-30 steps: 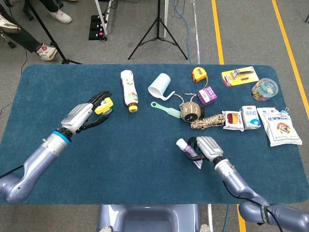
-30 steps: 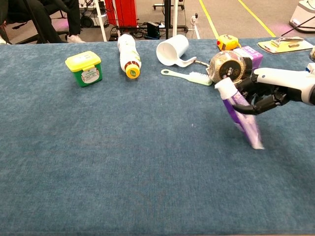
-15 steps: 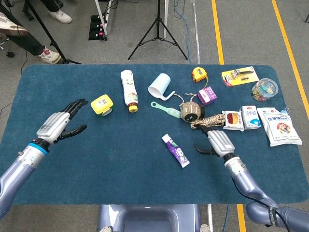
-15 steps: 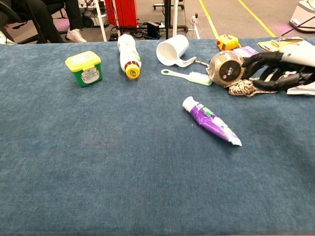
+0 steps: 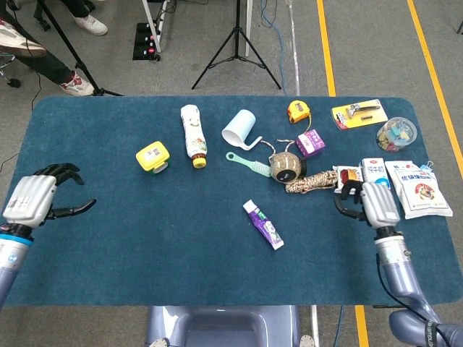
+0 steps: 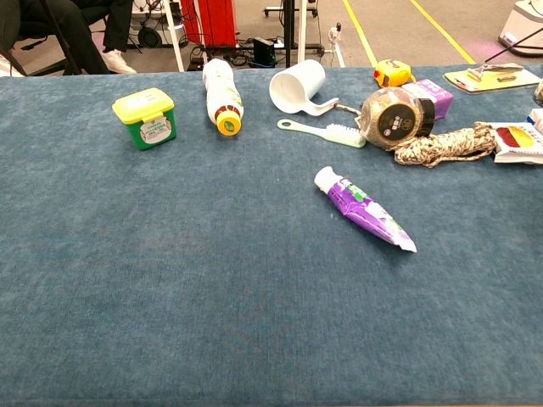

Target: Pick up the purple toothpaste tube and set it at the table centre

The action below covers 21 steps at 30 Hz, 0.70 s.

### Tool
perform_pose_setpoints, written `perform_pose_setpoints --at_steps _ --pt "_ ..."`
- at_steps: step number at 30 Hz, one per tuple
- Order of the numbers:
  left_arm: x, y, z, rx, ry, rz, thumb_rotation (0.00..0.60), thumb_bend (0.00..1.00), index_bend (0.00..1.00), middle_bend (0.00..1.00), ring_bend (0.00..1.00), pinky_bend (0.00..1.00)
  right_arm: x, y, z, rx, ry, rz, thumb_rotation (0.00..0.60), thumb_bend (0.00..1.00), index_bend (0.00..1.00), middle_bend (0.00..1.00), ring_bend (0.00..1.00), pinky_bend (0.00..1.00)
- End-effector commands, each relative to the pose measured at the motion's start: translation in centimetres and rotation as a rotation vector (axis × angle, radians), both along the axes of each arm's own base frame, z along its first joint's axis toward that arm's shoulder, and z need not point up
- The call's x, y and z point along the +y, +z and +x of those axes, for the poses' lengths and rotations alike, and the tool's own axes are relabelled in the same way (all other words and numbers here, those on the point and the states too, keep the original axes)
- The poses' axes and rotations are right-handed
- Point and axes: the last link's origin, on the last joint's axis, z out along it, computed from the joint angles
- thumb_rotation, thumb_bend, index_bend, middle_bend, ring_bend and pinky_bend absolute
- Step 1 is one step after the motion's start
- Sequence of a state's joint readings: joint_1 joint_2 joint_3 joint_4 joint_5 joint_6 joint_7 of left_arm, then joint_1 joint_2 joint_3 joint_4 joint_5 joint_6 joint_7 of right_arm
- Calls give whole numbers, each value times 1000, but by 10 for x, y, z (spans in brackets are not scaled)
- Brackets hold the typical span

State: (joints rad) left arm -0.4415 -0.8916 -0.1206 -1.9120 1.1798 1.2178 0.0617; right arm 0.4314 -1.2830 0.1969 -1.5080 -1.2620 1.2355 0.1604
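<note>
Now that your right hand (image 5: 377, 204) has let go and pulled back to the right side of the table (image 5: 108, 246), the purple toothpaste tube (image 5: 263, 224) lies flat by itself near the middle, cap end pointing to the far side. A sec ago that hand held the tube up off the cloth; now nothing touches it. The right hand sits by the rope bundle (image 5: 309, 181) & the snack packs (image 5: 365, 176), fingers curled a bit w/ nothing in them. Your left hand (image 5: 32, 200) has moved way back to the left edge too, thumb out, fingers bent, holding nothing. It is well apart from the yellow tub (image 5: 153, 157) it was next to before. In the chest view you see no hands at all, just the tube lying alone. So the job looks done, I think: tube is down, about at the centre.
</note>
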Motion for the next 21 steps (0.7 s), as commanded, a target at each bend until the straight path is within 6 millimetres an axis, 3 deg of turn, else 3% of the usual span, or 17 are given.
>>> perform_pose_setpoints --at_steps 1,11,21 --pt "-24 5 -23 105 17 100 249 93 460 335 271 333 7 16 -14 66 -15 -62 367 484 645 625 698 650" --pt "-60 2 -49 144 53 173 258 93 433 362 287 339 40 35 -43 181 -92 -102 367 484 641 626 686 646" --pt "-85 0 -56 135 85 145 260 93 427 361 276 339 75 46 -55 226 -116 -129 367 484 647 626 680 636"
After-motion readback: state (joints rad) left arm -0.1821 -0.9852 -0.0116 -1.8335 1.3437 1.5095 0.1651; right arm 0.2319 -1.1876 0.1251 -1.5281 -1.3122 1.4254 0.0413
